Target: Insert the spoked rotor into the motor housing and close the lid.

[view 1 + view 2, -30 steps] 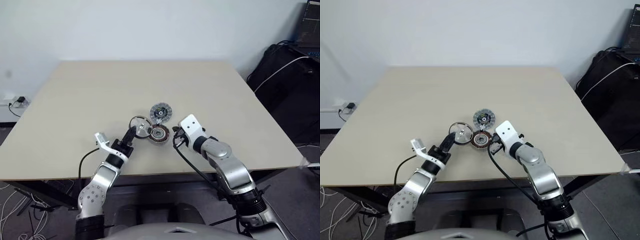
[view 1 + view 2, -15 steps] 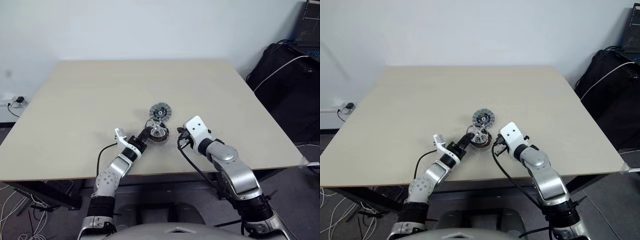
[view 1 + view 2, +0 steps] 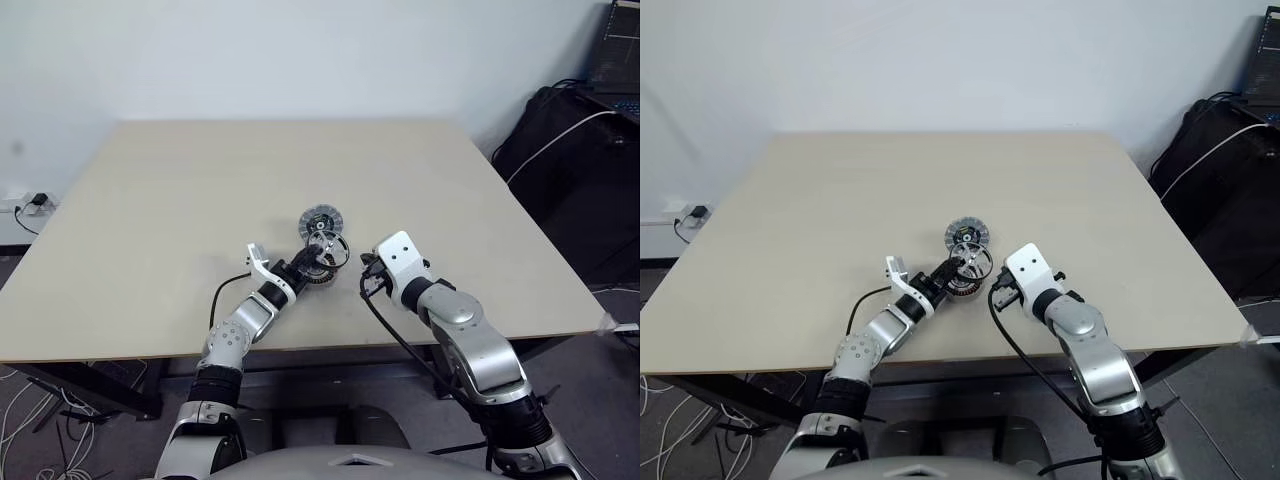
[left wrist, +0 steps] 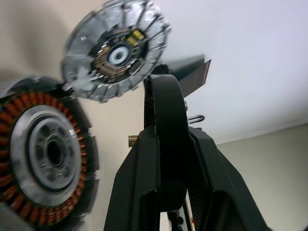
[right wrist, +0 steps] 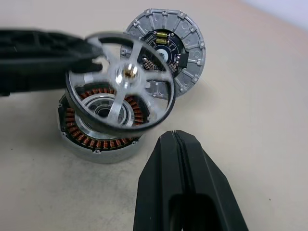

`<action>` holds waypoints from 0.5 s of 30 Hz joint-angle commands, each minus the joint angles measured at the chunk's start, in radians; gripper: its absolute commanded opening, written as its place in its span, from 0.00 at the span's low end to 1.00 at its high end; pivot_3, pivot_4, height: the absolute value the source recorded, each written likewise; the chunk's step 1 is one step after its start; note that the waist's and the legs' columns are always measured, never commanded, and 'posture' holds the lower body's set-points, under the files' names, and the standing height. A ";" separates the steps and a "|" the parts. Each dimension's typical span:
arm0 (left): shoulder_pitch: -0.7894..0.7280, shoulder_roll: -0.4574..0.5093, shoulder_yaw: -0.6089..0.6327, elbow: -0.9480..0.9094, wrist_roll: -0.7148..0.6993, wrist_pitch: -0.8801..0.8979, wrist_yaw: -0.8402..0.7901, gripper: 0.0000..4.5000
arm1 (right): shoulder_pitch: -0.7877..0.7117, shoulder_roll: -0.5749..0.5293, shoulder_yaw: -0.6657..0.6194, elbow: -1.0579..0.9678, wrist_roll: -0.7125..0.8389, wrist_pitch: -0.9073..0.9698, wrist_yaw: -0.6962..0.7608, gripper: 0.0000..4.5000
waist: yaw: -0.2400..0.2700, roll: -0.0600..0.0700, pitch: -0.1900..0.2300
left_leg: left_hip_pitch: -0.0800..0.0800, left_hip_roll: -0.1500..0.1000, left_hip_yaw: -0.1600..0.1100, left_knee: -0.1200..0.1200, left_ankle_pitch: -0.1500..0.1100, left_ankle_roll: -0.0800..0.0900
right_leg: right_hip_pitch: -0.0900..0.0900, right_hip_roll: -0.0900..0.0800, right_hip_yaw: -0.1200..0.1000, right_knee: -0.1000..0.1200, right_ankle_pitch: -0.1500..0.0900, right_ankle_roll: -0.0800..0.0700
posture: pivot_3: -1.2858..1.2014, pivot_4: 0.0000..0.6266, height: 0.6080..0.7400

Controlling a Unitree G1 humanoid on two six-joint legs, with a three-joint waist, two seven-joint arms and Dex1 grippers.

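Rotor (image 5: 120,86) is pinched at its rim in our left tool (image 3: 946,272), held above the housing (image 5: 98,132) and tilted: the edge away from the tool sits higher, so the disc isn't flat to the cup mouth. In the right wrist view it hangs offset from the housing centre, toward the lid (image 5: 168,50), its hub not over the pale bore. Housing sits on the counter (image 3: 150,200) just under and ahead of the left fingertips, opening up. Lid sits tilted just past the housing, dark face up, rim nearly touching the housing.

Left tool is closed on the rotor rim, jaws narrow. Right tool (image 5: 180,144) is fully shut and empty, parked just beside the housing on its near right, pointing at it, not touching as far as we can see.

Our read: the insert turns on axis alignment. Rotor needs levelling and a small shift back over the bore before lowering. Left arm owns that; the right tool is near enough to brace the housing.
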 commanded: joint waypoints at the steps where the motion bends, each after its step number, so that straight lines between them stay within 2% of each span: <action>1: 0.010 -0.154 0.002 0.004 0.012 -0.006 0.007 0.10 | -0.014 -0.002 -0.017 -0.046 0.002 0.002 -0.005 0.00 | 0.000 0.000 0.000 | 0.000 0.000 0.000 0.000 0.000 0.000 | 0.000 0.000 0.000 0.000 0.000 0.000 | 0.52 0.00 1.00; 12: 0.007 -0.149 0.027 0.041 0.048 -0.010 0.013 0.10 | -0.020 0.004 -0.010 -0.035 0.002 -0.005 -0.004 0.00 | 0.001 0.000 0.000 | -0.004 0.000 -0.003 0.003 0.000 0.000 | -0.001 0.000 -0.002 0.000 0.000 0.000 | 0.52 0.00 1.00; 15: 0.007 -0.149 0.026 0.038 0.050 -0.004 0.009 0.31 | -0.021 0.005 -0.009 -0.034 0.001 -0.005 -0.005 0.00 | 0.001 0.000 0.000 | -0.004 0.000 -0.003 0.003 0.000 0.000 | -0.001 0.000 -0.002 0.000 0.000 0.000 | 0.52 0.00 1.00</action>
